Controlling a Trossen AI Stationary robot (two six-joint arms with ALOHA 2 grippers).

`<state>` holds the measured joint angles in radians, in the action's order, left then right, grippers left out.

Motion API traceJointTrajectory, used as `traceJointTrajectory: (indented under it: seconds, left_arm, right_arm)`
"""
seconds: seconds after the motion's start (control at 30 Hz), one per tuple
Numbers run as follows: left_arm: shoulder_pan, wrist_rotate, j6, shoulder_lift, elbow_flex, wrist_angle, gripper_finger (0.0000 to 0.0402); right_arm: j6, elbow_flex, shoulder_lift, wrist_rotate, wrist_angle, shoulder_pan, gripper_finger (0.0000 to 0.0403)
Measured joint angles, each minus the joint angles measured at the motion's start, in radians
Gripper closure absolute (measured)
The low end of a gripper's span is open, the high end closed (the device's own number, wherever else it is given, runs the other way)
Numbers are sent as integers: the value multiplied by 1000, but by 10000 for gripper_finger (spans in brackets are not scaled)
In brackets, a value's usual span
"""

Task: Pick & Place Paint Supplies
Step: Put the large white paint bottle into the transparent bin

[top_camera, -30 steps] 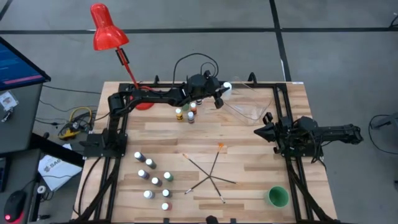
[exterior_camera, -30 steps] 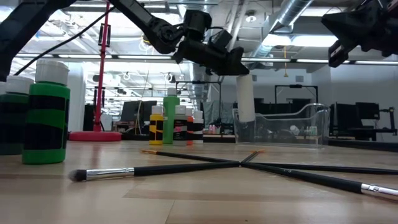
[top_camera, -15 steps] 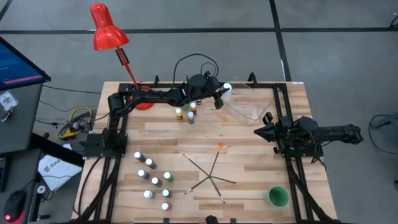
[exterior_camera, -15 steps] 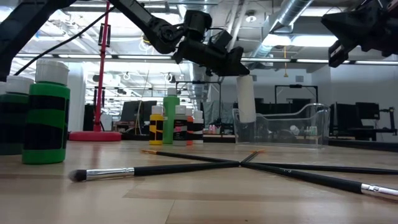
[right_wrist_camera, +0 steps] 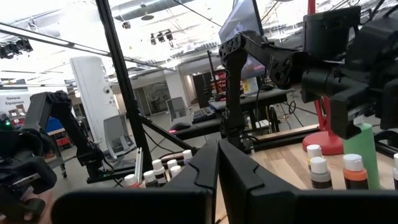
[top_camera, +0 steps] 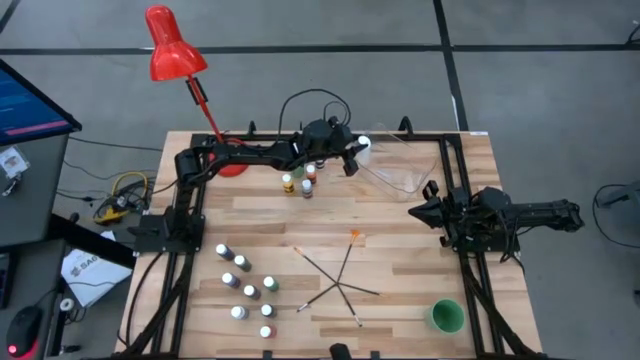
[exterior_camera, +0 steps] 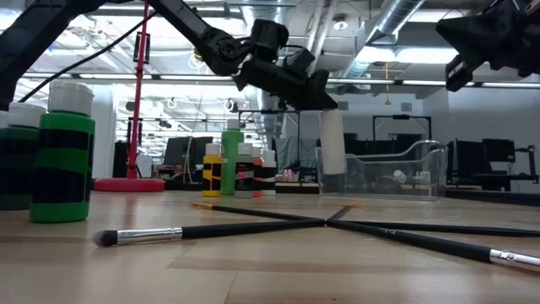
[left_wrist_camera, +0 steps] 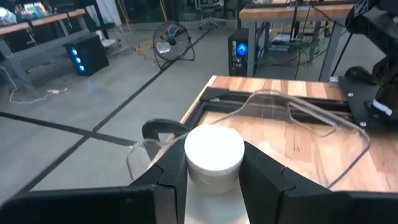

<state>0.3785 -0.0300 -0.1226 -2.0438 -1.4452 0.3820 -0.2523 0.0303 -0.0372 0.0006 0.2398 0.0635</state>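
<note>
White bottle [left_wrist_camera: 214, 163] sits pinched in the left gripper [left_wrist_camera: 214, 177] over the tub [left_wrist_camera: 311, 134] (ready to drop in), while the right gripper [right_wrist_camera: 217, 177] waits closed and empty.

Only the word "General" on a wall sign can be read for certain in any view. The white bag [top_camera: 88, 270] on the floor left of the table carries dark printed letters, perhaps beginning "SA", but they are too small to make out. The pale sign [right_wrist_camera: 13, 98] on the far wall in the right wrist view shows dark lettering that stays illegible after "General". The small paint bottles [exterior_camera: 239, 171] wear coloured labels whose print cannot be read. The blue monitor screen [top_camera: 25, 100] shows only unreadable lines.
</note>
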Motion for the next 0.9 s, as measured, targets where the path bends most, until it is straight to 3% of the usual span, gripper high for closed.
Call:
traceJointTrajectory:
  seconds: [0.9]
  left_arm:
    - [1,2,0,-76,-13,1,298]
  right_arm:
    - [26,0,0,0,0,0,395]
